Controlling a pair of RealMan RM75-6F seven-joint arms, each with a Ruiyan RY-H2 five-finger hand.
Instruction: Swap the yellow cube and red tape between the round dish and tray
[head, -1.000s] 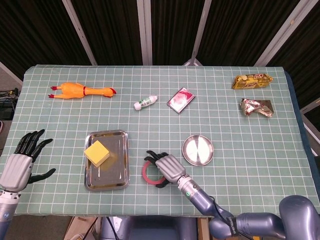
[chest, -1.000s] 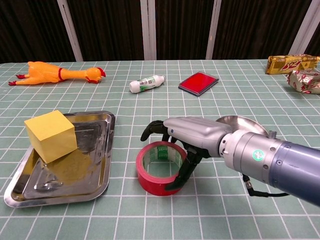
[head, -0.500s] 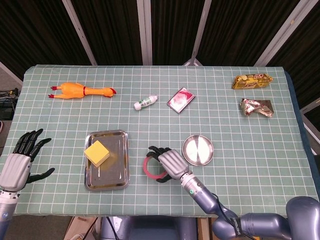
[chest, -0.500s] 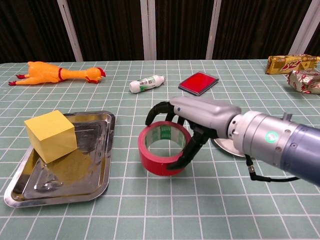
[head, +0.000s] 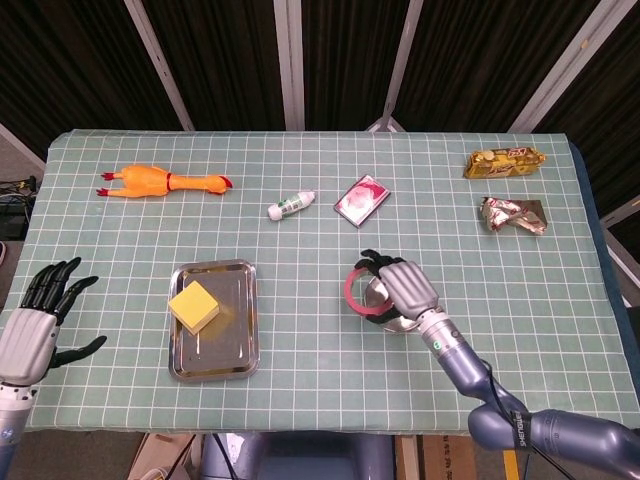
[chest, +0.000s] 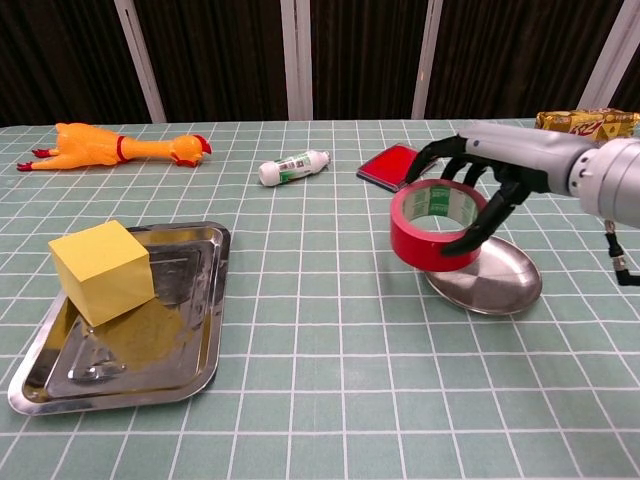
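The red tape (chest: 436, 227) is gripped by the right hand (chest: 487, 176) and is held off the table, over the near-left edge of the round dish (chest: 495, 282); this lift is plain only in the chest view. In the head view the tape (head: 362, 294) is seen as a ring overlapping the dish (head: 385, 300), and height cannot be judged there. The left hand (head: 35, 327) is shown only in the head view, at the table's left edge, with fingers spread and nothing held. The yellow cube (chest: 101, 271) is seen resting in the tray (chest: 190, 340), toward its far-left corner.

Most of the dish is hidden behind hand and tape in the head view, and whether the tape's lower edge touches the dish's rim cannot be told. The right forearm is cut off at the frame edge in the chest view.

A second ago the tape was lying on the table between tray and dish, with the right hand closed over it; since then it has been raised and carried rightward to the dish. The cube, tray and dish have not been moved.
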